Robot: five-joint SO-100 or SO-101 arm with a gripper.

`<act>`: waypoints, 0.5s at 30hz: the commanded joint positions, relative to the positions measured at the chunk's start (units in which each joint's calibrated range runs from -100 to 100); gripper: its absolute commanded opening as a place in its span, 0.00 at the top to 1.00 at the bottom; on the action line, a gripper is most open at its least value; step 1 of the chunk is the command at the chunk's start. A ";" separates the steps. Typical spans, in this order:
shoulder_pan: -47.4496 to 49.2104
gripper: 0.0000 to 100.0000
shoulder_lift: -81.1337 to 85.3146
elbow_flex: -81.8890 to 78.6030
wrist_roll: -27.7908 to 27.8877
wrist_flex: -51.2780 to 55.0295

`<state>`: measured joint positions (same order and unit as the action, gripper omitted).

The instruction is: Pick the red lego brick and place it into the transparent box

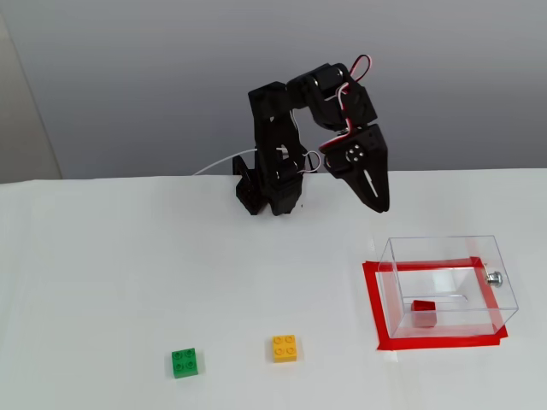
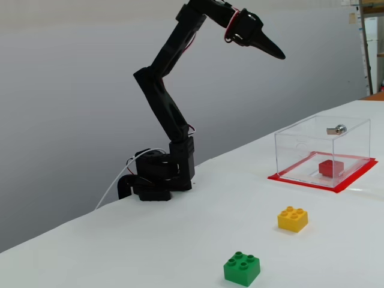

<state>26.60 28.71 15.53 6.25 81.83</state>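
Green brick (image 1: pixel 185 362), yellow brick (image 1: pixel 285 348) on table (image 1: pixel 128 273).

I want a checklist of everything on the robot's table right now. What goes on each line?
Surface: white table, clean and bare apart from the items below.
Job's things: red lego brick lies on the floor inside the transparent box; the box sits within a red tape rectangle and carries a small silver knob.
Clutter: green brick and yellow brick, apart from each other and from the box.
Grippers: gripper raised high, away from the box, shut and empty.
Cables: red and white wires on the arm; a white cable behind the base.
Surroundings: plain grey wall; shelving at the edge of one fixed view.
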 commanded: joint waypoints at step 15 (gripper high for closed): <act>-24.27 0.98 39.38 -39.77 0.17 -7.86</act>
<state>4.91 65.58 -22.15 6.60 74.89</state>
